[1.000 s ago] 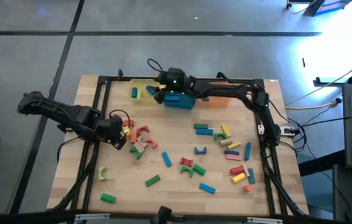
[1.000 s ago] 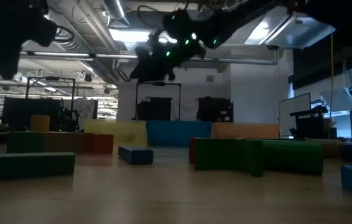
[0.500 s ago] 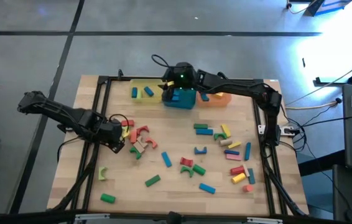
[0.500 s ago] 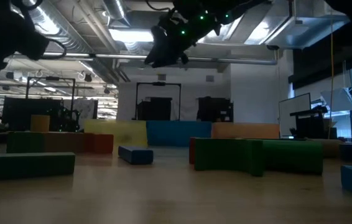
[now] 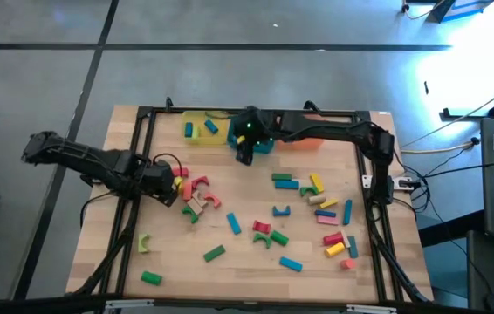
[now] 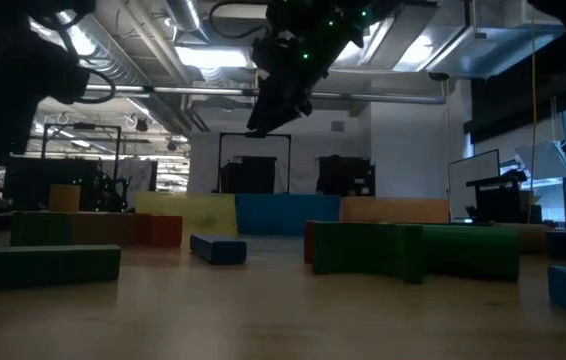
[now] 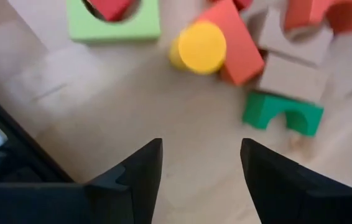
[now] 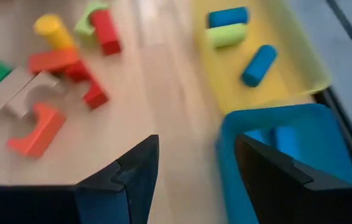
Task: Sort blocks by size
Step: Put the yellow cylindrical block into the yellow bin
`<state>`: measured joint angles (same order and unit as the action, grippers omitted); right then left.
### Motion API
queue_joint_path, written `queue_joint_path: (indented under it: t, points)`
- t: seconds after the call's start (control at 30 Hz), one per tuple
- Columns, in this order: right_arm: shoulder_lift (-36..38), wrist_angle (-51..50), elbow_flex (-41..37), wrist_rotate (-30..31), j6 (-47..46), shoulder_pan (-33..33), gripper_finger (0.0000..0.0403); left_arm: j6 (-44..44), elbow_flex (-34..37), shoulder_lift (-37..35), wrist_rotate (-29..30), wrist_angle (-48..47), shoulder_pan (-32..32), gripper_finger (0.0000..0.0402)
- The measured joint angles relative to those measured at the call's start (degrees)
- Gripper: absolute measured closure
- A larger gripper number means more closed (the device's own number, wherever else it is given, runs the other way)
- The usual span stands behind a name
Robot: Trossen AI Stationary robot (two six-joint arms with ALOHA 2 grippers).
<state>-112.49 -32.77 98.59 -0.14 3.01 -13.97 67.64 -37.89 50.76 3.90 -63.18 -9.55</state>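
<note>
Left hand point(image 7: 201, 171) wide, empty, facing block cluster point(image 7: 250, 68) | right hand point(image 8: 194, 171) wide above teal tray point(image 8: 288, 149)

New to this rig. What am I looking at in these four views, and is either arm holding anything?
Two dark robot arms work at a wooden table, sorting toy blocks by size. The high view looks down at a slant; the low view looks level across the tabletop; each wrist view looks out past that arm's own two fingers. The left gripper hovers open and empty by a cluster of red, tan and green blocks with a yellow cylinder. The right gripper is open and empty near the blue tray and the yellow tray, which holds two blue blocks and a green one. An orange tray sits beside them. More blocks lie scattered on the table.
</note>
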Motion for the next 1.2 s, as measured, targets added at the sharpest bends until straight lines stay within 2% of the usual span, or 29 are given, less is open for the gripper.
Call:
queue_joint_path:
  t: [0.23, 0.6, 0.83, 1.1, 1.2]
  points:
    - [0.8, -1.8, 0.0, 0.6, 2.0, 2.5, 0.0191, -4.0, 0.0, 1.5, 2.3, 6.8, 3.5, 0.0203]
    - [2.2, -5.7, 0.0, 0.6, 1.9, 5.8, 0.0191, -8.8, 0.0, 8.1, 3.0, 7.0, 8.3, 0.0203]
    - [4.1, -9.6, -0.1, 0.7, 2.0, 8.8, 0.0191, -11.8, 0.0, 9.6, 3.0, 9.6, 9.7, 0.0203]
    - [13.6, -15.8, -0.4, 1.2, 3.5, 9.1, 0.0191, -12.6, 0.0, 9.7, 3.0, 10.1, 10.5, 0.0203]
    - [18.3, -14.0, -4.4, 1.4, 3.4, 9.1, 0.0191, -12.6, 0.0, 9.7, 3.0, 10.1, 10.5, 0.0203]
